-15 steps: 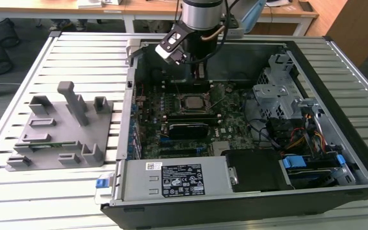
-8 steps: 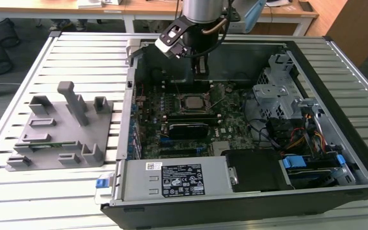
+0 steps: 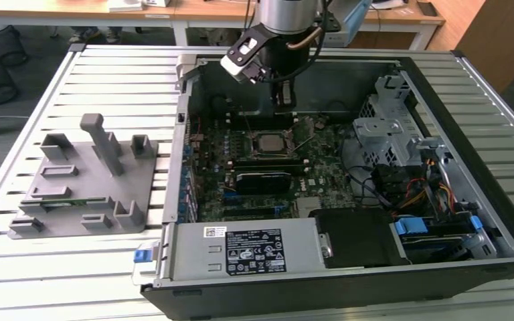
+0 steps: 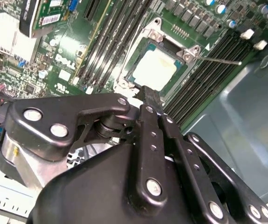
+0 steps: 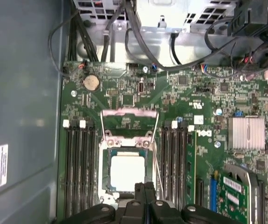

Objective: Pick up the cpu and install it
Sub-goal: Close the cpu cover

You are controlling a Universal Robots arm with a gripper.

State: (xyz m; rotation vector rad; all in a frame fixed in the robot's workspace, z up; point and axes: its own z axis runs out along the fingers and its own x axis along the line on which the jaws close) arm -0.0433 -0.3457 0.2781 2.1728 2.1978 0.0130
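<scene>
**A:** Slatted metal table (image 3: 105,73), open computer case (image 3: 347,73) on it. Where's the chip (image 5: 127,171)?

**B:** Lying flat in its socket (image 5: 105,161) on the green board (image 5: 208,116), metal frame (image 5: 129,114) standing open. The gripper (image 5: 144,185) hangs over one edge, fingers pressed together, holding nothing.

**A:** Handling?

**B:** Light, stiff, slick on top, probably delicate underneath (I'd take opposite edges). The fingers hide its near edge, so I can't tell if it's fully seated.
</scene>
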